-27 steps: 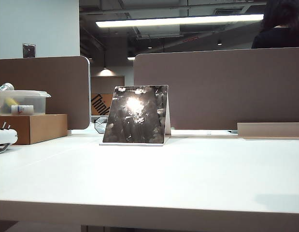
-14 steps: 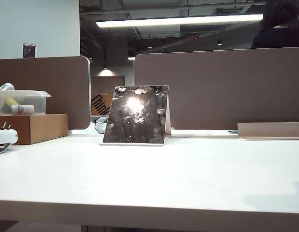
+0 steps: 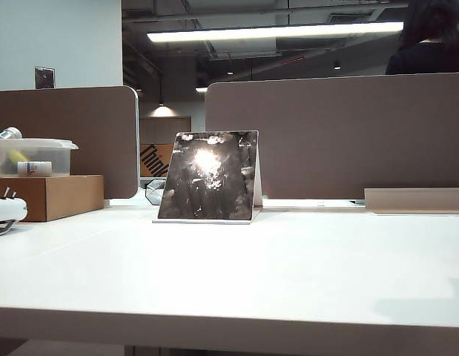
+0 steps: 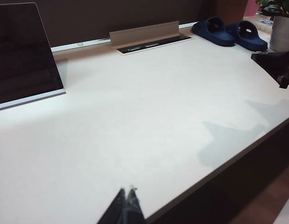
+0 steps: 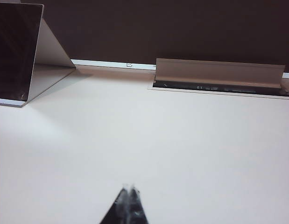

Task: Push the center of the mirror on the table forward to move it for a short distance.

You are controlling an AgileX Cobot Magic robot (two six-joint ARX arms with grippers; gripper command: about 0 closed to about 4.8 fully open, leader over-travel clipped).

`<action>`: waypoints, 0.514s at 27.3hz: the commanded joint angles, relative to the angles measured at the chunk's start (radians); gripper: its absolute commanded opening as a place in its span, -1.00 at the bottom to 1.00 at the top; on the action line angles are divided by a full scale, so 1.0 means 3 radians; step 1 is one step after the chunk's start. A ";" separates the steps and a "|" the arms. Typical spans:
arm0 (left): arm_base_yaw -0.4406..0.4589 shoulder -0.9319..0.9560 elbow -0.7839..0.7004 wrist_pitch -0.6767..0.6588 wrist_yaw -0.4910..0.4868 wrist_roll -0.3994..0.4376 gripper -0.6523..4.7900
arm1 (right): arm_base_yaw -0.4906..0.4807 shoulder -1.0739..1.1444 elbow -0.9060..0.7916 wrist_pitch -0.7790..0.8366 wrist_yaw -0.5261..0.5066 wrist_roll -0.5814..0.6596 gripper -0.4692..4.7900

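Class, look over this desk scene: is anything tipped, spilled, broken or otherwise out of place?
Nothing stands out. The mirror stands slanted on its stand on the table, intact. Left gripper and right gripper hang shut above bare table, apart from the mirror.

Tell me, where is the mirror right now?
In the exterior view the mirror stands left of centre on the table, before the brown dividers. Both grippers, left and right, are well short of it.
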 commanded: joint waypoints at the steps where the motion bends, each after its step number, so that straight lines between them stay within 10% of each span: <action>1: 0.0000 0.0005 0.0009 0.0010 0.0003 -0.0010 -0.76 | 0.0000 0.0001 -0.0014 0.0046 0.0000 0.0001 -0.84; 8: 0.0835 -0.0001 -0.0027 -0.0015 0.0142 0.0423 -0.77 | 0.0000 0.0001 -0.0014 0.0046 0.0000 0.0001 -0.84; 14: 0.2530 -0.0448 -0.0861 0.0748 0.1673 0.0256 -0.77 | 0.0003 0.0001 -0.0014 0.0048 0.0001 0.0001 -0.84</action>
